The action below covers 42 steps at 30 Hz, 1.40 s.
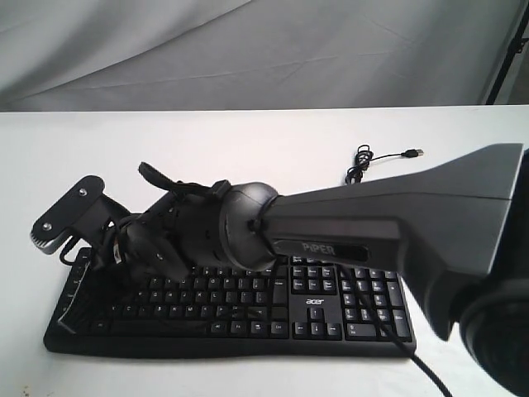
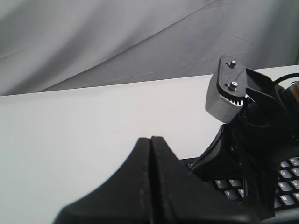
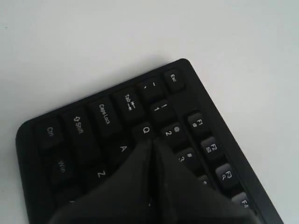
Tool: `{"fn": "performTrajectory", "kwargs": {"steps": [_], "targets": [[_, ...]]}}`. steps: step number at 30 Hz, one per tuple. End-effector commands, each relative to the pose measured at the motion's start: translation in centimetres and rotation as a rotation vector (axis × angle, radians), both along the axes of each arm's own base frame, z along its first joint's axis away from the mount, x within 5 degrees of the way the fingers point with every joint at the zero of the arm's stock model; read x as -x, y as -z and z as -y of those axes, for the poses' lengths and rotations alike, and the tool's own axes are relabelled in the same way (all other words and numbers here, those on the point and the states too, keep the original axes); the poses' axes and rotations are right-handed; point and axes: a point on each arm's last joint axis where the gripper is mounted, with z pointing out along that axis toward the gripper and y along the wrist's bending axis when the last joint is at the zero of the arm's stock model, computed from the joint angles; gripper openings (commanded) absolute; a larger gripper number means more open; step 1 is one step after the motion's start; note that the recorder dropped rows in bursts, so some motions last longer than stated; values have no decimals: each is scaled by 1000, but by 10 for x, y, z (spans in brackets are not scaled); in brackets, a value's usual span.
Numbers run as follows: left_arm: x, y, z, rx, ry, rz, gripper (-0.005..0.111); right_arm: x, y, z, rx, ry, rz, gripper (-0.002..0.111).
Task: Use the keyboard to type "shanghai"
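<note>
Right end effector: pressed together, tip at Q key of keyboard.
Left end effector: pressed together, beside keyboard.
Risk: broad tip presses two keys.

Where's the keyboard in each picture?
Exterior view: keyboard along the bottom, partly under the arm.
Left wrist view: few keys at the bottom right.
Right wrist view: its Esc end fills the lower half.
Shared landmark: the right gripper above its left-hand keys.

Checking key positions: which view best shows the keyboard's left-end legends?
Right wrist view: Esc, Tab, Q, A read clearly on the flat black keyboard. Exterior view: mostly behind the arm. Left wrist view: few blurred keys.
</note>
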Motion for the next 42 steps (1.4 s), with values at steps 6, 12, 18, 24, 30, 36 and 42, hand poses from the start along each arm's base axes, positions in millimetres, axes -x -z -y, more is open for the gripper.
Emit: {"fn": "performTrajectory", "kwargs": {"steps": [6, 12, 18, 24, 30, 36, 42], "targets": [[0, 1, 0, 3, 4, 3, 0, -1, -2, -4, -15, -34, 37, 0], [0, 1, 0, 3, 4, 3, 0, 5, 3, -4, -8, -47, 36, 0], [0, 1, 0, 3, 4, 3, 0, 5, 5, -2, -1, -49, 34, 0], [0, 1, 0, 3, 4, 3, 0, 7, 11, 1, 9, -50, 29, 0], [0, 1, 0, 3, 4, 3, 0, 8, 13, 1, -2, -51, 39, 0], [0, 1, 0, 3, 4, 3, 0, 7, 17, 1, -1, -50, 39, 0], [0, 1, 0, 3, 4, 3, 0, 7, 28, 0, -1, -45, 33, 0]]}}
